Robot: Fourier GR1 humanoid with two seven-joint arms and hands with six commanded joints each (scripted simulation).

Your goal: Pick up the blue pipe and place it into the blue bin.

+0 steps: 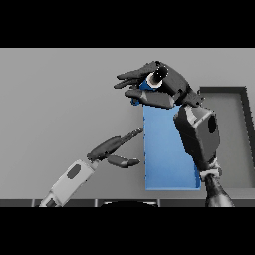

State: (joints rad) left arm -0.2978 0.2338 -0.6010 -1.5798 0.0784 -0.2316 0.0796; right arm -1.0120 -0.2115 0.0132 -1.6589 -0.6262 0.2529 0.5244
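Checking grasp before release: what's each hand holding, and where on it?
Right hand is curled round the blue pipe, mostly hidden, so the hold place can't be told. Left hand holds nothing.

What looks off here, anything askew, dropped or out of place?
Nothing stands out. The right hand is curled round the blue pipe above the far end of the blue bin, which sits square on the table. The left hand hovers open beside the bin's left wall. A dark tray lies to the right.
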